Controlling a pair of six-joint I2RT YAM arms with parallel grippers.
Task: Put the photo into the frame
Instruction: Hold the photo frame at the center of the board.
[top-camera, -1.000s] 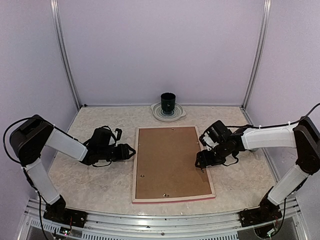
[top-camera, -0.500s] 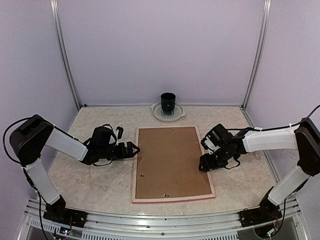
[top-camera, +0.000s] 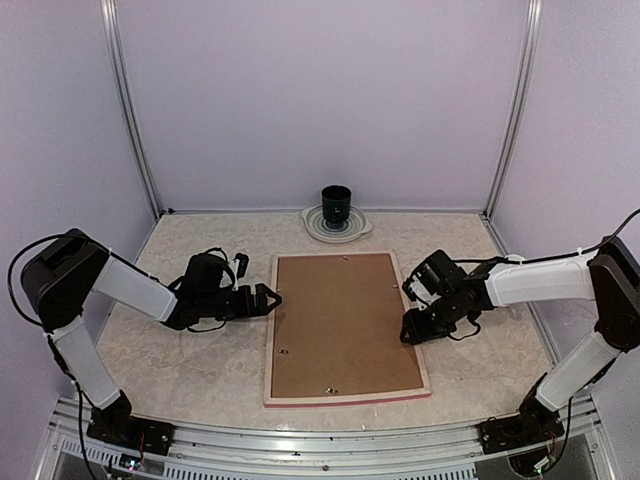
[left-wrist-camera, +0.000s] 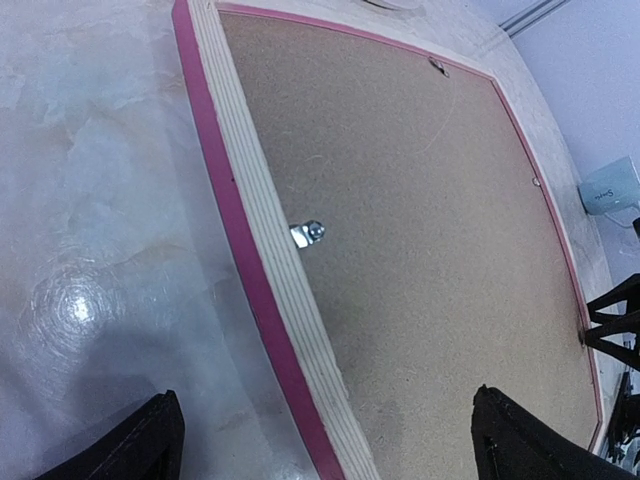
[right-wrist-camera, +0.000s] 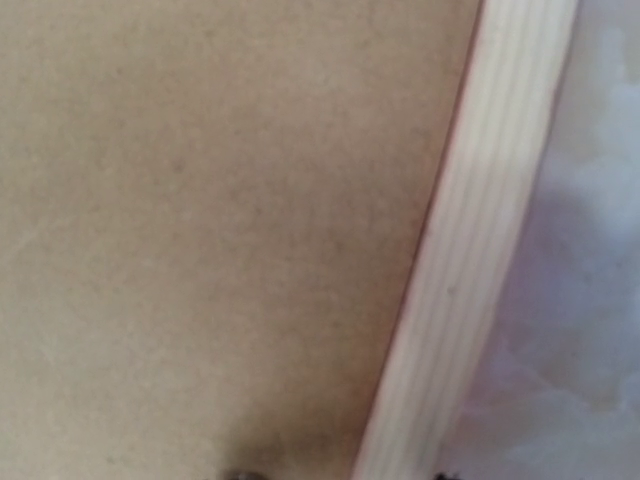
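Observation:
The frame lies face down in the middle of the table, with a plain brown backing board filling its back. The photo is hidden. My left gripper is at the frame's left rim and open wide. In the left wrist view its fingers straddle the pink and pale wood rim, one tip over the table and one over the board. My right gripper is at the right rim. Its fingertips barely show either side of the pale rim, with a gap on the inner side.
A dark green cup stands on a pale plate at the back, just beyond the frame's top edge. A small metal tab sits on the frame's left inner edge. Lilac walls close in the table on three sides.
My left gripper has opened wide and stayed at the frame's left rim. My right gripper has narrowed and shifted slightly outward along the right rim. The frame has not moved.

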